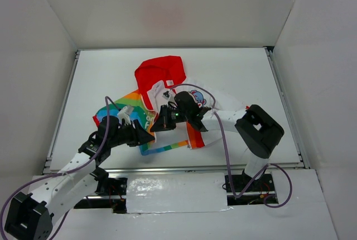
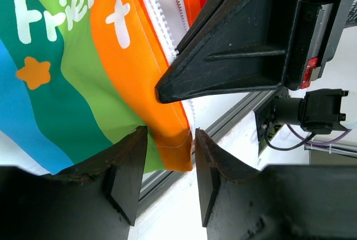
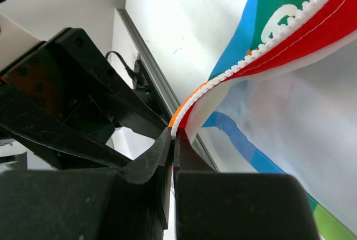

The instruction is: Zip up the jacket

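Over on the left, left hand (image 2: 170, 139) half open, straddling the orange bottom corner of the jacket (image 1: 162, 75), not clamped. White lettering across the rainbow stripes there, "friend" readable, rest cut off. Lying mid-tabletop (image 1: 240, 72), red hood toward the far side. Just to the right, right hand (image 3: 173, 139) pinched tight on the hem end of the white zipper teeth.

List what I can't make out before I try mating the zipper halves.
Zipper slider: unseen in every view; in the top view the right arm covers the jacket front.
Zipper teeth, lower run: left wrist view, right pincer blocks them.
Tape end: right wrist view, inside the shut pincer.
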Tool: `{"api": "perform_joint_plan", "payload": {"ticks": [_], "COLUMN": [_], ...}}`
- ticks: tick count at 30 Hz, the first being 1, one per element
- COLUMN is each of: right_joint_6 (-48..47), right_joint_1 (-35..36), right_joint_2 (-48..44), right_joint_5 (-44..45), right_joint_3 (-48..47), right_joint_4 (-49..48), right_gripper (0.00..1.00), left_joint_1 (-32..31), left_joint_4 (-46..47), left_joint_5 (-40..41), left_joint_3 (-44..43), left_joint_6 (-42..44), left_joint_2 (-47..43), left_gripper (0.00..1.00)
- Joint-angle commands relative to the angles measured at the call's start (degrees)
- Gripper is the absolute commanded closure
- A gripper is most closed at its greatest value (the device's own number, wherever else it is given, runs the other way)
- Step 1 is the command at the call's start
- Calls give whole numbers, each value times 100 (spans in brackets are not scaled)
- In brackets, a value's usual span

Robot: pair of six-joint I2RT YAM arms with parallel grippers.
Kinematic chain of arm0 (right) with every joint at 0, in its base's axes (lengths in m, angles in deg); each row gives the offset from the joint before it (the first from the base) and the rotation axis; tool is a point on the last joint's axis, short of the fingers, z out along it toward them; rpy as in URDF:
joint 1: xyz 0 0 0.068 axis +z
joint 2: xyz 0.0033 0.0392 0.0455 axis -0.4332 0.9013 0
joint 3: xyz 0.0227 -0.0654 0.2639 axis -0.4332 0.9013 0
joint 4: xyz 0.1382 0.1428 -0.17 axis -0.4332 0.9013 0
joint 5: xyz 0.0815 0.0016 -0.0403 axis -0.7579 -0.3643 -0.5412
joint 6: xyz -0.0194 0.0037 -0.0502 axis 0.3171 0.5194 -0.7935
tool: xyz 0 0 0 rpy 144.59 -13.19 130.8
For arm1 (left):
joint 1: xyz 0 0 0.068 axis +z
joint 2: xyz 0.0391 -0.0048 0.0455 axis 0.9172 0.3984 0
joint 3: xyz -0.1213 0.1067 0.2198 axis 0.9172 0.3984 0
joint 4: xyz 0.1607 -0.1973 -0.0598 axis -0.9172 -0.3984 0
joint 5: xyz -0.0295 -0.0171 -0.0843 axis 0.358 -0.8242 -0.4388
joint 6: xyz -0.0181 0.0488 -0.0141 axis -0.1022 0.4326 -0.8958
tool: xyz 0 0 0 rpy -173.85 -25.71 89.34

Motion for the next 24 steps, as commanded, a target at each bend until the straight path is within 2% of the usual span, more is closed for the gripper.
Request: {"api": "perform_joint_plan", "payload": {"ticks": [1,4,11,13,14,17,19,21,23,24], "right_joint_6": [-255,-299,-308,-290,-282,-264,-255,-229,-220,-237], "right_joint_1": [57,57,57,57,57,57,48,56,39,56], "right_joint_2": [-16,-34,-25,-16,1,19,36,54,63,63], "right_joint_5": [42,42,34,16,16,25,34,34,25,25], "right_joint_3": [-253,-253,-297,-314,-315,-350,-367,-385,-402,-394], "right_joint_4": [158,184,220,202,184,202,211,193,193,211], "right_gripper": [100,100,100,100,100,100,100,100,100,100], "left_joint_1": [-19,-19,-19,-19,-19,-19,-27,-36,-36,-36], "left_joint_4": [27,0,149,149,280,369,413,431,448,448], "left_joint_5": [26,35,-79,-105,-140,-193,-211,-211,-211,-202], "left_joint_3": [-169,-169,-99,-81,-64,-37,-28,-11,-20,-20], "left_joint_6": [141,168,124,106,115,89,62,54,71,62], "left_joint_2": [-89,-89,25,43,52,61,69,87,113,113], "left_gripper": [48,48,56,53,48,42,41,44,55,56]}}
